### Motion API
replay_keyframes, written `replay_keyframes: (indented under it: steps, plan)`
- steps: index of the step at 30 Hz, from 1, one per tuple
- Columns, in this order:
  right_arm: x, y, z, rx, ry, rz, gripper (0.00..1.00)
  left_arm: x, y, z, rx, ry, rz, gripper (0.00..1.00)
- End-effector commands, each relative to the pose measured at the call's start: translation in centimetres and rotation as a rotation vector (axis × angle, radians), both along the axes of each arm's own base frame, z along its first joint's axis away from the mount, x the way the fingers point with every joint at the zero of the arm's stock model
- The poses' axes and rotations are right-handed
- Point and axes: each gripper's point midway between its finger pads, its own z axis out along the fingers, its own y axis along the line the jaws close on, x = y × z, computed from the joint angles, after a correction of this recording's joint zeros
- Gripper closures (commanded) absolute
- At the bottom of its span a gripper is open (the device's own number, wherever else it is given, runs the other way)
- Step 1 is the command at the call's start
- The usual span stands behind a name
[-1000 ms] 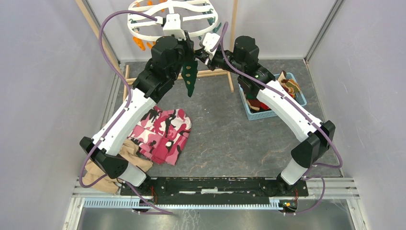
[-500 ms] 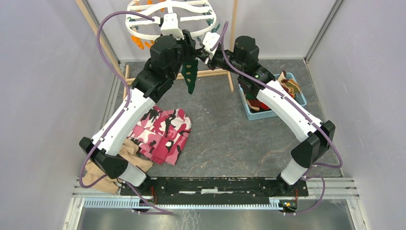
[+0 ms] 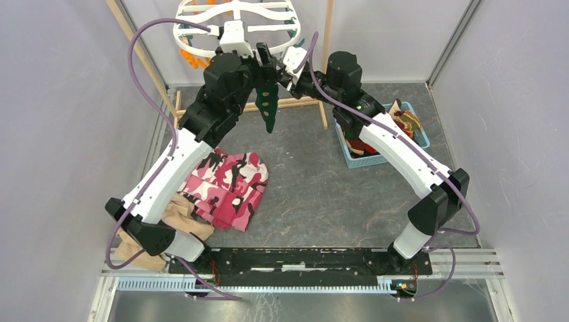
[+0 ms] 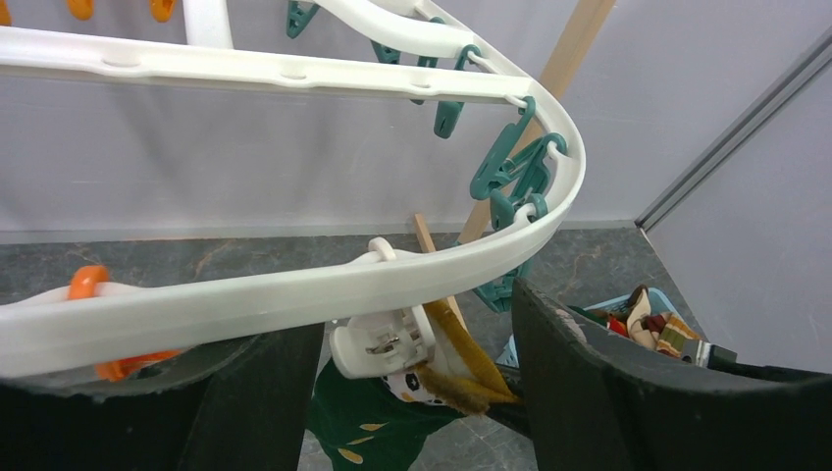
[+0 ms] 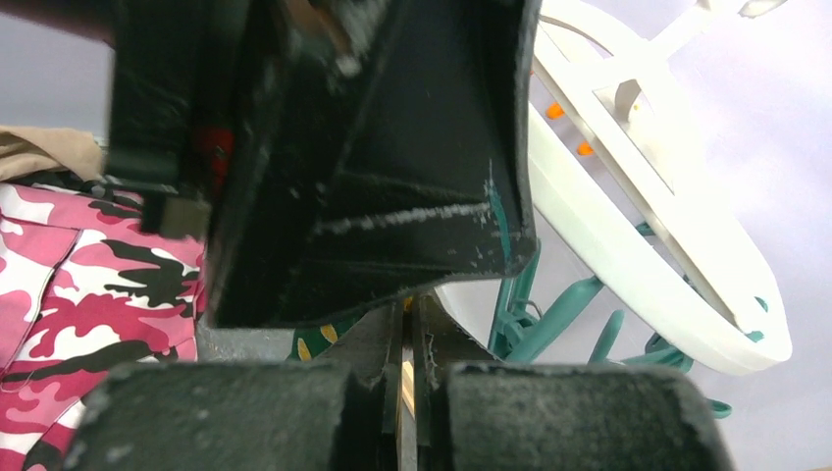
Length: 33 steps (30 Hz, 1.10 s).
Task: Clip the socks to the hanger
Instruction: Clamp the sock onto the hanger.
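The white oval hanger (image 3: 201,41) hangs at the back, with orange and teal clips under its rim (image 4: 294,289). A dark green sock (image 3: 268,104) with yellow marks dangles below it. In the left wrist view its mustard cuff (image 4: 471,363) sits in a white clip (image 4: 378,343). My left gripper (image 4: 417,388) stands open, one finger on either side of that clip and clear of it. My right gripper (image 3: 284,75) is shut on the cuff from the right; a thin yellow strip shows between its jaws (image 5: 406,324).
A blue basket (image 3: 402,144) holding more socks stands at the right. A pink camouflage garment (image 3: 228,188) and a tan cloth (image 3: 182,218) lie by the left arm. Wooden stand poles (image 3: 327,40) and the stand's base bar (image 3: 298,102) are behind the grippers.
My left gripper's jaws have spread wide off the white clip and the arm has drawn slightly up and left. The sock stays hanging; the right gripper has not moved.
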Motion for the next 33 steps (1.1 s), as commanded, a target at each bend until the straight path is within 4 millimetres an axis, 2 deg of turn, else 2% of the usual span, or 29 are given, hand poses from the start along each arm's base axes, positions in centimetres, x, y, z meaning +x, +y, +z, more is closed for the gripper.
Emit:
replay_keyframes:
  steps: [1,4,7,16,22,25,28,31,33]
  plan:
    - [-0.7,-0.5,1.8,0.028,-0.050,-0.009,0.97,-1.9,1.0,2.9,-0.072,-0.063,-0.018,0.23]
    - [-0.7,-0.6,1.5,0.024,-0.045,-0.008,0.95,-2.5,1.2,3.4,-0.080,-0.072,-0.029,0.22]
    - [-0.7,-0.5,1.4,0.025,-0.038,-0.007,0.87,-2.9,1.3,3.5,-0.085,-0.075,-0.040,0.21]
    - [-1.2,-1.0,0.5,0.005,0.003,0.003,0.59,-4.4,1.9,3.2,-0.087,-0.080,-0.064,0.20]
    - [-3.2,-2.8,0.1,-0.031,0.026,0.080,0.39,-6.9,2.1,2.1,-0.071,-0.103,-0.145,0.17]
    - [-4.6,-4.7,-1.0,-0.049,0.058,0.138,0.30,-8.8,1.9,1.5,-0.055,-0.130,-0.225,0.14]
    - [-6.1,-7.6,-2.6,-0.056,0.104,0.193,0.22,-10.9,2.6,0.4,-0.053,-0.131,-0.264,0.12]
    - [-6.9,-10.9,-5.4,-0.072,0.150,0.185,0.16,-13.1,3.0,-2.1,-0.057,-0.115,-0.315,0.09]
    - [-7.2,-13.1,-7.5,-0.086,0.174,0.154,0.12,-14.6,3.0,-4.6,-0.062,-0.102,-0.363,0.05]
